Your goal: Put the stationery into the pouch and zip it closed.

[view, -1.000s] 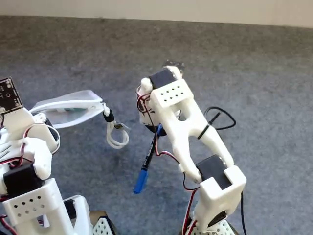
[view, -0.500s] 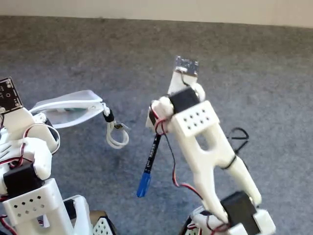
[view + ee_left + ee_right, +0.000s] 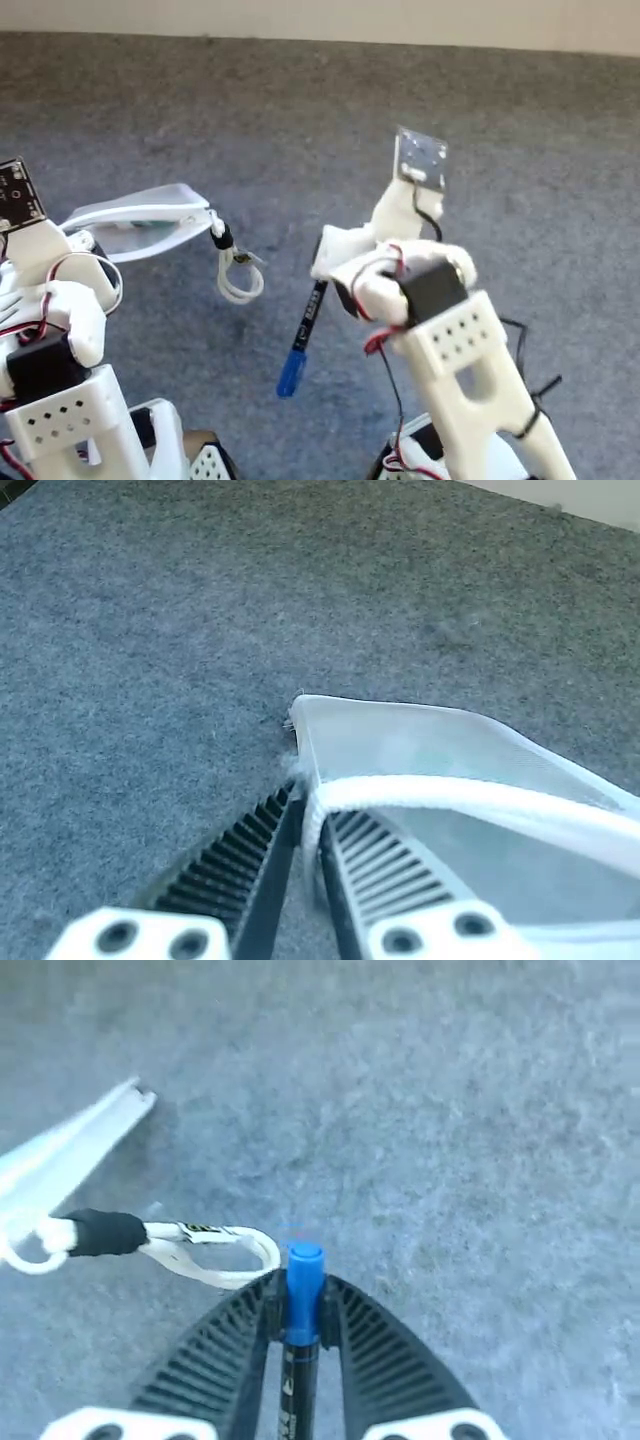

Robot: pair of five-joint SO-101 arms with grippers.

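Note:
A black pen [image 3: 308,325] with a blue cap [image 3: 291,373] hangs slanted above the carpet, cap end lowest. My right gripper [image 3: 330,280] is shut on its upper part. In the right wrist view the pen [image 3: 301,1295] sits clamped in my right gripper [image 3: 303,1305], cap pointing outward. The white translucent pouch [image 3: 140,222] is held off the floor at the left, with my left gripper [image 3: 95,245] shut on its end. Its white strap loop [image 3: 240,278] dangles from a black tab, just left of the pen. My left gripper [image 3: 305,805] pinches the pouch [image 3: 440,770] by its rim.
Grey carpet [image 3: 250,110] covers the whole floor, with open room behind both arms. Black cables [image 3: 520,340] trail beside the right arm's base. The strap loop [image 3: 215,1250] lies close ahead of the pen's cap.
The right arm has risen and its wrist has turned, carrying the camera board to the right. The pen stays in its grip, nearly in place. The left arm and pouch are still.

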